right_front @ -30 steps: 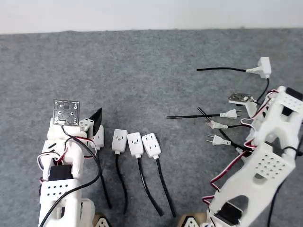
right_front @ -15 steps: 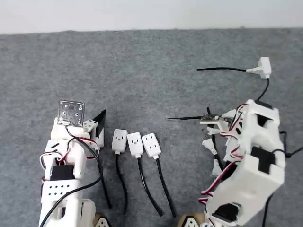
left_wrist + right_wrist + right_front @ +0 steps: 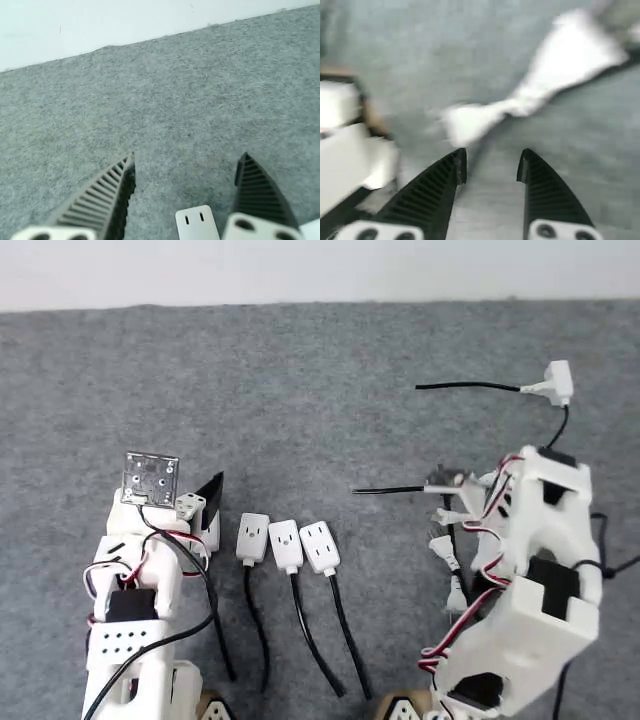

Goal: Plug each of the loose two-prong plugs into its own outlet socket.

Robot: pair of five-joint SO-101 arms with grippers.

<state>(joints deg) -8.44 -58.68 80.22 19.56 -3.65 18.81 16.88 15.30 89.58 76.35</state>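
Three white outlet sockets on black cords lie in a row at the mat's front centre. A fourth socket lies between the fingers of my open left gripper, which the high view shows at the front left as left gripper. At the right, several white two-prong plugs lie loose, partly hidden beneath my right arm. One more plug lies far back right. My right gripper is open just above a blurred white plug, holding nothing.
Grey felt mat covers the table up to a white wall at the back. Black cords trail from the sockets toward the front edge. Another thin black cord runs left from the plugs.
My right arm has swung left and lower over the cluster of plugs, covering some of them. The left wrist shifted slightly, then held still.
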